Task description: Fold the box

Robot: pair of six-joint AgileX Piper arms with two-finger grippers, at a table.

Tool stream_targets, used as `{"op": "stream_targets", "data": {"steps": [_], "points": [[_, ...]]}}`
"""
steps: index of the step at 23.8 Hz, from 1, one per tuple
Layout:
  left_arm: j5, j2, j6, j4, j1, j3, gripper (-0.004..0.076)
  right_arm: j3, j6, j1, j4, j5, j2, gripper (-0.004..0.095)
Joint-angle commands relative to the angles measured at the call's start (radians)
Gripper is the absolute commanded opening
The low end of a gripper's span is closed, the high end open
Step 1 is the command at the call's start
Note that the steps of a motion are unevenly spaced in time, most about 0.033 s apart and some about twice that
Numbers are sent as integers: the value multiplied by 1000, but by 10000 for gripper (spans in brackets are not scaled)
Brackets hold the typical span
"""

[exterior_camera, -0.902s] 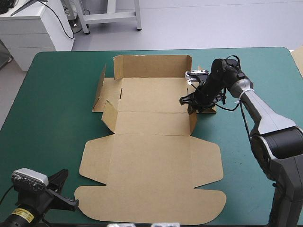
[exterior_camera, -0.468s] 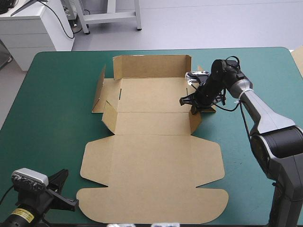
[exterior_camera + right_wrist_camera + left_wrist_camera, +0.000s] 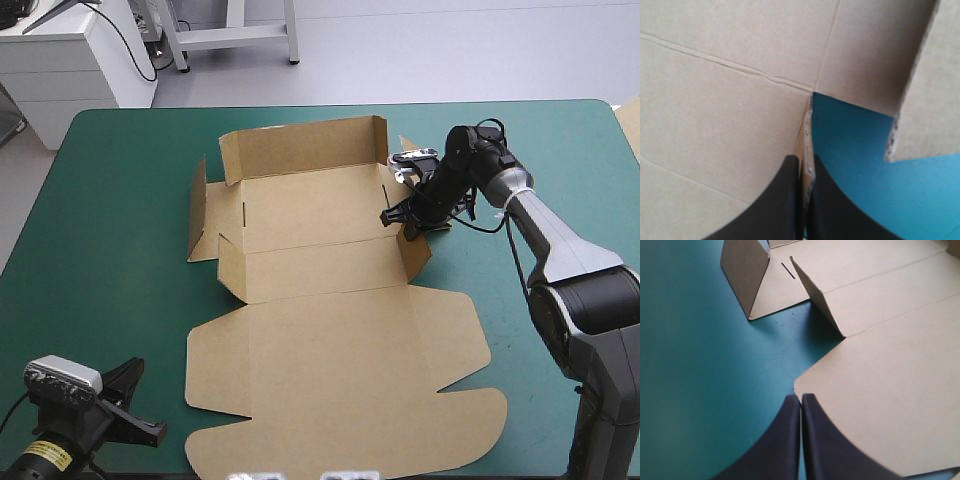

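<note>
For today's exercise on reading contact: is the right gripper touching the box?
Touching. In the right wrist view the right gripper is shut on a thin flap edge of the box, with the board pinched edge-on in its grasp.

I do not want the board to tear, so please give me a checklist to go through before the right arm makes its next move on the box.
1. The right gripper holds the right flap of the box: ok, its fingers are shut on the flap's edge.
2. The left gripper is clear of the box: ok, it is shut on nothing, beside the lid's corner.
3. The back wall stands up: ok.
4. The left wall stands up: ok.
5. The lid lies flat on the table: ok.
6. The box lies square with the table's edges: not ok, it is somewhat turned.
</note>
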Motion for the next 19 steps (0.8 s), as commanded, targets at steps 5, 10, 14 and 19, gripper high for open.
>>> {"op": "stream_targets", "data": {"steps": [5,10,14,19], "points": [[-69,16,-9,-7,-1,-24,-8,-106,-170,1,-98,25,-52,-15],[-69,16,-9,-7,-1,-24,-8,-173,-321,5,-80,23,-52,-15],[-69,16,-9,-7,-1,-24,-8,-186,-511,66,-55,-5,-50,-15],[-69,16,-9,-7,-1,-24,-8,-192,-679,203,-63,-86,-14,-16]]}}
